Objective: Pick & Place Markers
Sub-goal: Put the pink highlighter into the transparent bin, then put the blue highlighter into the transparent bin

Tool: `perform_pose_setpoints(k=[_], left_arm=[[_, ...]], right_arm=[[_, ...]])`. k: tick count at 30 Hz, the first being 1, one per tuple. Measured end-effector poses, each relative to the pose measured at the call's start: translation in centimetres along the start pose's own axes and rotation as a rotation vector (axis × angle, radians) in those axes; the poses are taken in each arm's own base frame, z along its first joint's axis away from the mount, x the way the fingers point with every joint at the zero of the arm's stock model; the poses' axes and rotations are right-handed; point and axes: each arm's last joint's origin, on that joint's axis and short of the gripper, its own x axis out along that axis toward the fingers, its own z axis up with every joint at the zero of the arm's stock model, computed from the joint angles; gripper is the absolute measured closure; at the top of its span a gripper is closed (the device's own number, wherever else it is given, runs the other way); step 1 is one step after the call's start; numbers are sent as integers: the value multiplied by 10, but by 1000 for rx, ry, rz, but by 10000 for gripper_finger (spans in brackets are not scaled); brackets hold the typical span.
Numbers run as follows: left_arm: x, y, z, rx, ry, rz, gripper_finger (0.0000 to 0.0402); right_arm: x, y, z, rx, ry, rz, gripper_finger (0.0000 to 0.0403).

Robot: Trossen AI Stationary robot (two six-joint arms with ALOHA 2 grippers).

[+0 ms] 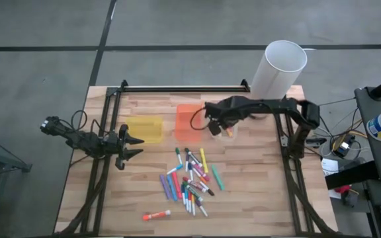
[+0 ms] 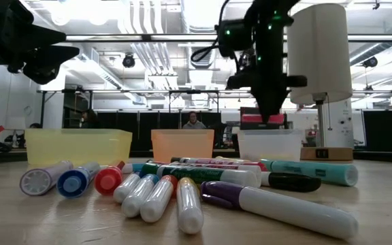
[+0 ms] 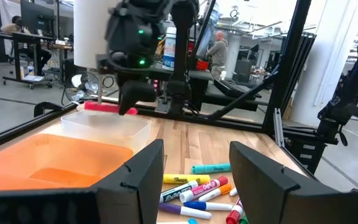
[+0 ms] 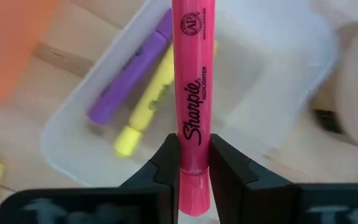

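Nearest the right wrist camera, at lower centre, the right gripper (image 4: 194, 163) is clamped on a pink highlighter (image 4: 193, 93) held over the clear bin (image 4: 73, 118), where a purple and a yellow marker already lie. High view: loose markers (image 1: 189, 178) remain at lower centre; the left gripper (image 1: 135, 145) waits at centre left, fingers apart. Judged step: placing; next calls for releasing over that bin.
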Motion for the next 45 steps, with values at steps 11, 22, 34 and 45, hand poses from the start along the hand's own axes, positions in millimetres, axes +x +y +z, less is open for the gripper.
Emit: perform_pose_setpoints(k=[11, 22, 34, 45], left_arm=[[0, 0, 0, 0, 0, 0, 223], [0, 0, 0, 0, 0, 0, 223], [0, 0, 0, 0, 0, 0, 223], [0, 0, 0, 0, 0, 0, 223]], right_arm=[[31, -11, -6, 35, 83, 13, 333], [35, -11, -5, 20, 69, 22, 299], [6, 10, -16, -76, 109, 129, 259], [-17, 56, -83, -158, 201, 234, 277]])
